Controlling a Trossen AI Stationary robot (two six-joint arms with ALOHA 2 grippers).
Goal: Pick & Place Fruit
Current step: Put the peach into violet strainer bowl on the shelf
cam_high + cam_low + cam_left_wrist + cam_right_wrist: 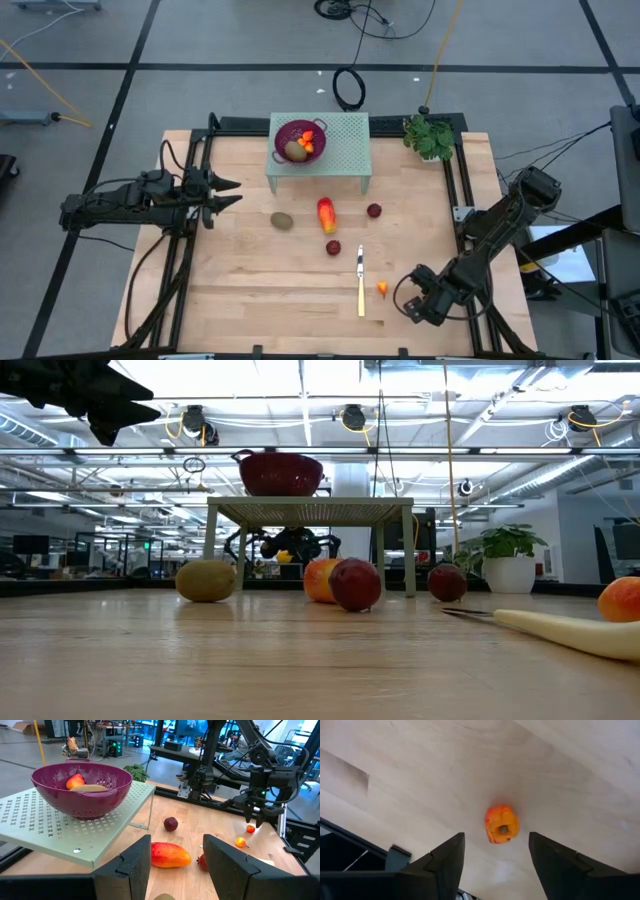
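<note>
On the wooden table lie a brown-green oval fruit (283, 220), a red-orange oblong fruit (326, 213) and two dark red balls (373, 210) (332, 247). A tiny orange piece (501, 824) lies on the table near the right front. My right gripper (496, 840) (403, 298) points steeply down over it, open, one finger on either side and clear of it. A second orange piece (241, 841) lies close by. My left gripper (177, 842) (228, 193) waits open at the table's left, above the board.
A purple colander (298, 140) holding a brown-green oval and orange-red pieces stands on a green perforated stand (345, 150) at the far middle. A yellow-handled knife (360, 283) lies just left of the orange piece. A potted plant (430, 136) stands at the far right corner.
</note>
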